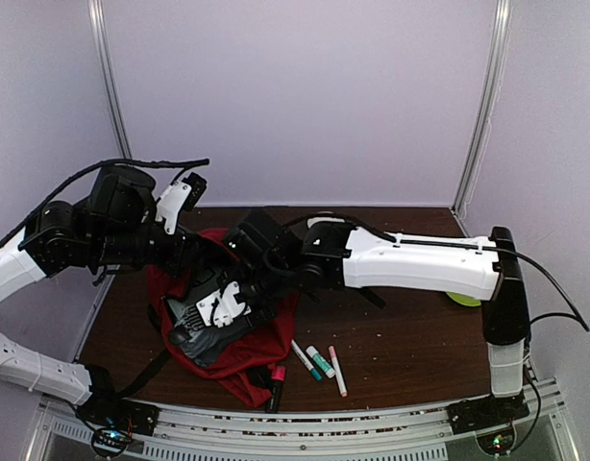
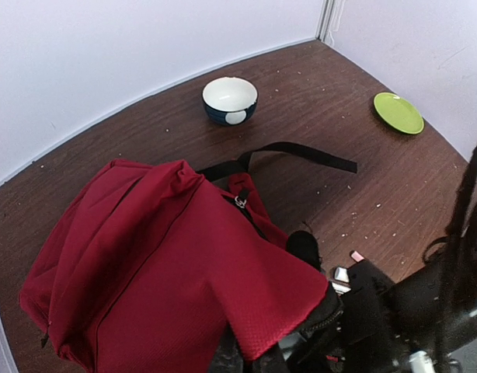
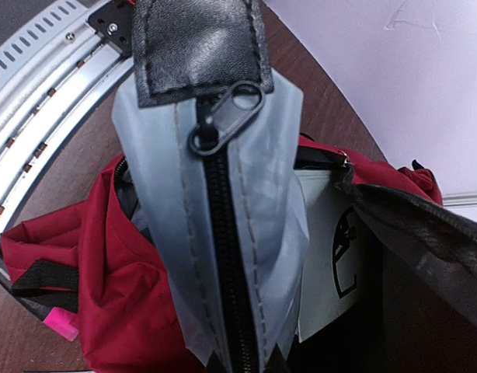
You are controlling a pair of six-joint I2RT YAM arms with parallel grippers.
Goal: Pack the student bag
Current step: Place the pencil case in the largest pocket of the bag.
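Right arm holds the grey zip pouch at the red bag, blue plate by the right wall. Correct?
No: the plate is green, not blue, per the left wrist view. The right gripper does hold the grey zip pouch at the red bag.

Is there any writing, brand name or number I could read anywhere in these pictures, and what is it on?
No text can be read in any view.
White surface behind the grey pouch, at the student bag: part of a black logo, cut off, no letters legible.
Markers: labels too small to read.
Grey pouch, bowl, green plate: no print visible.
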